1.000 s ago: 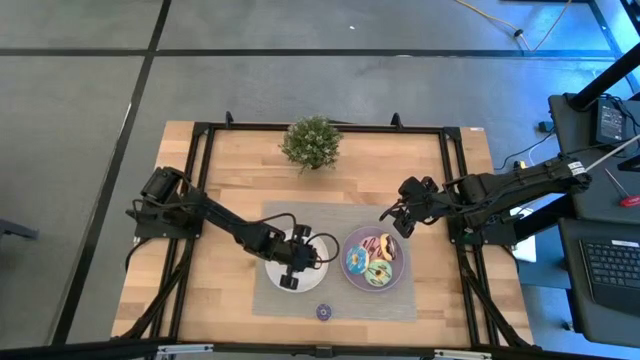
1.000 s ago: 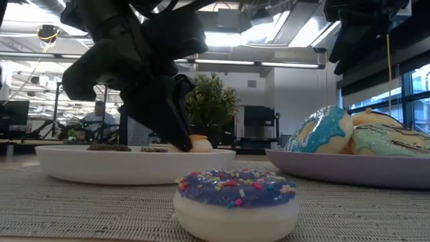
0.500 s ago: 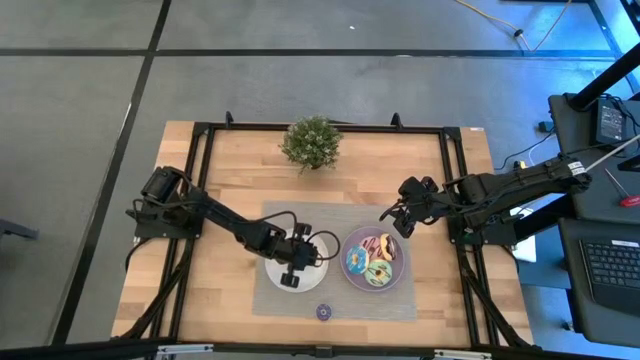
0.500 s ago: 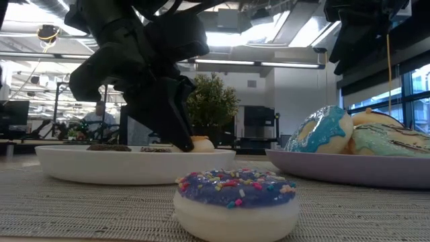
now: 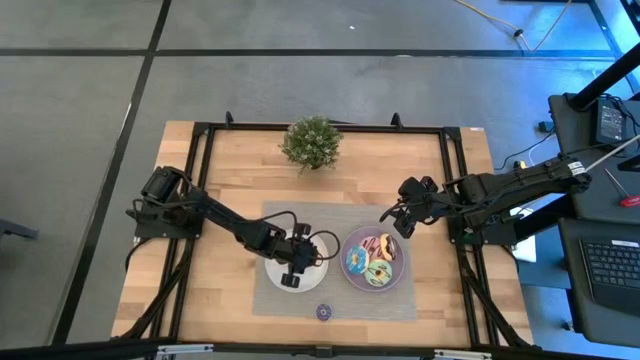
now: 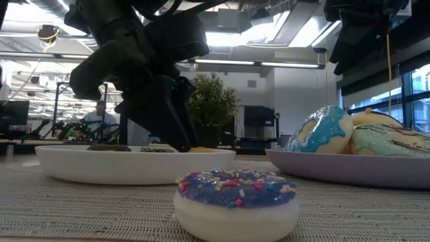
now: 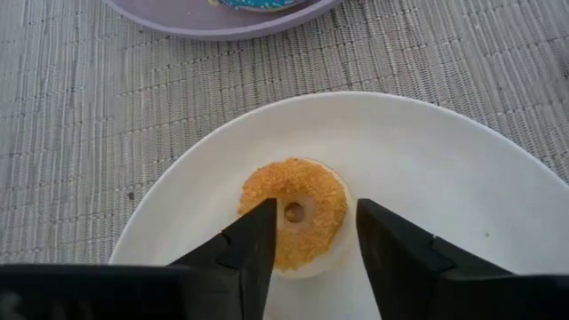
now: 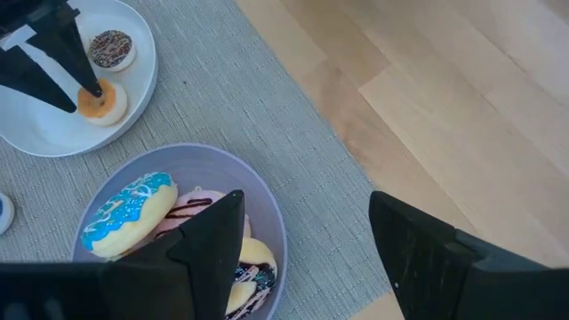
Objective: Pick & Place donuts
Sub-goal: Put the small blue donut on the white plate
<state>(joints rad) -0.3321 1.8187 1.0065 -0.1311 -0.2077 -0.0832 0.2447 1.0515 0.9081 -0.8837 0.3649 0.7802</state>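
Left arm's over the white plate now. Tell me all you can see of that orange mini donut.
The orange mini donut is a small ring with a gritty orange top, a pale base and a small centre hole. It lies flat on the white plate. The left gripper is open, its fingers straddling the donut.

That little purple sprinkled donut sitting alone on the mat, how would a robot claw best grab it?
By judgement: from straight above, closing on opposite sides of its rim. The purple donut lies flat on the woven mat, off both plates, with open space around it. Its pale side band looks like a firmer surface than the domed, sprinkled top. The left gripper, open over the orange mini donut, is the nearer one.
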